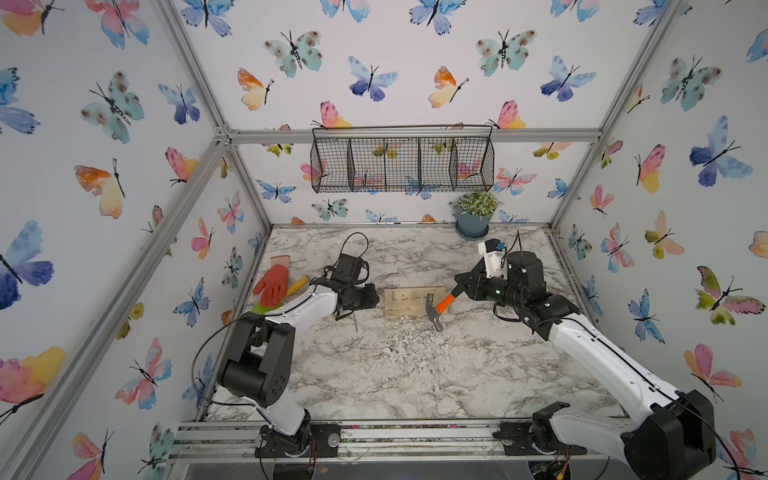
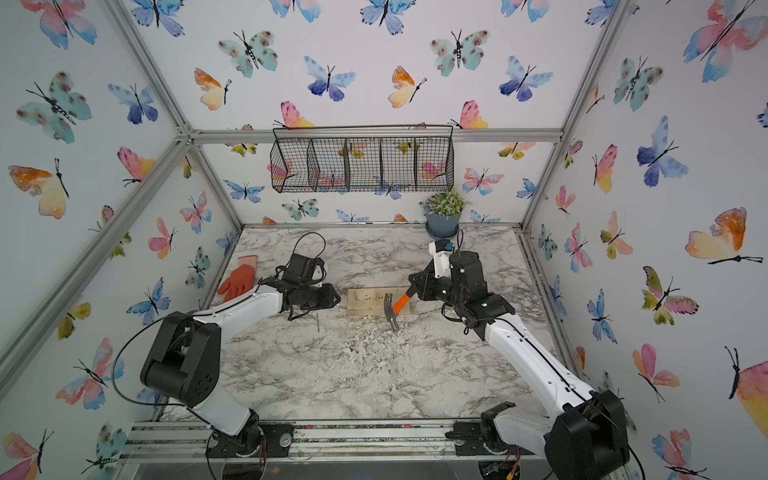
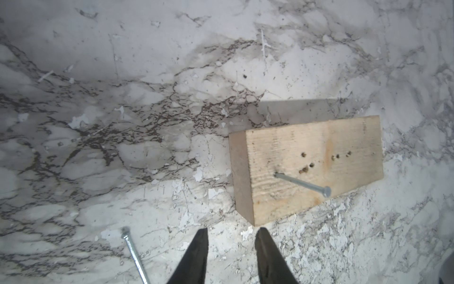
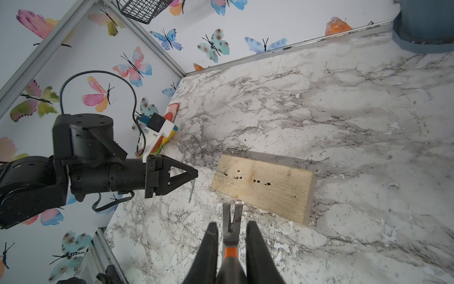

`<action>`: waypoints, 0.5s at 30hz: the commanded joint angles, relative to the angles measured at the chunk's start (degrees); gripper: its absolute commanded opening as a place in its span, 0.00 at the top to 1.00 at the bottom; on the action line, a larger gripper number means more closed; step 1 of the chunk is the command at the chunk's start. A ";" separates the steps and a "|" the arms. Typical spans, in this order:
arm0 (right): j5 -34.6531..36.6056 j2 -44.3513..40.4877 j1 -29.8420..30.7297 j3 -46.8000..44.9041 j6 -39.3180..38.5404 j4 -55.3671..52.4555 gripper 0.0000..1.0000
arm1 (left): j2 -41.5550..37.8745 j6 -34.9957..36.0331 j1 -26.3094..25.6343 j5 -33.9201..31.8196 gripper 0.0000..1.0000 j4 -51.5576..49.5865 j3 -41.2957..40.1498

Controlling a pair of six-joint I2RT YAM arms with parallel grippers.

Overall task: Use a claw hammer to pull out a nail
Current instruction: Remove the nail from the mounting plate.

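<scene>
The claw hammer (image 1: 436, 309) has a silver head, an orange neck and a black handle. My right gripper (image 4: 231, 225) is shut on its handle, and the claw hangs just off the near edge of a wooden block (image 4: 262, 186). A nail (image 3: 302, 183) stands up from the block (image 3: 307, 167) near its left end, among several empty holes. My left gripper (image 3: 232, 231) is open and empty, just short of the block's corner. A second, loose nail (image 3: 134, 250) lies flat on the marble beside it, also seen in a top view as a loose nail (image 1: 355, 322).
An orange glove (image 1: 272, 284) and a yellow-handled tool (image 1: 297, 286) lie at the table's left edge behind the left arm. A potted plant (image 1: 473, 216) stands at the back right. A wire basket (image 1: 401, 160) hangs on the back wall. White chips litter the marble in front of the block.
</scene>
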 commanded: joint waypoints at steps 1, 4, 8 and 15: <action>-2.19 0.00 -0.25 3.20 -0.17 2.29 0.97 | -2.56 2.99 0.10 4.51 0.66 2.64 -2.11; -2.56 0.69 0.25 3.55 -0.44 2.17 0.97 | -3.08 2.86 0.05 6.17 0.66 5.12 -3.11; -2.42 2.22 1.62 4.24 -1.26 1.94 0.97 | -1.31 2.49 -0.19 7.23 0.67 5.81 -2.29; -1.67 4.58 3.33 5.89 -2.53 1.08 0.97 | 1.08 2.17 -1.07 8.31 0.67 7.13 -2.68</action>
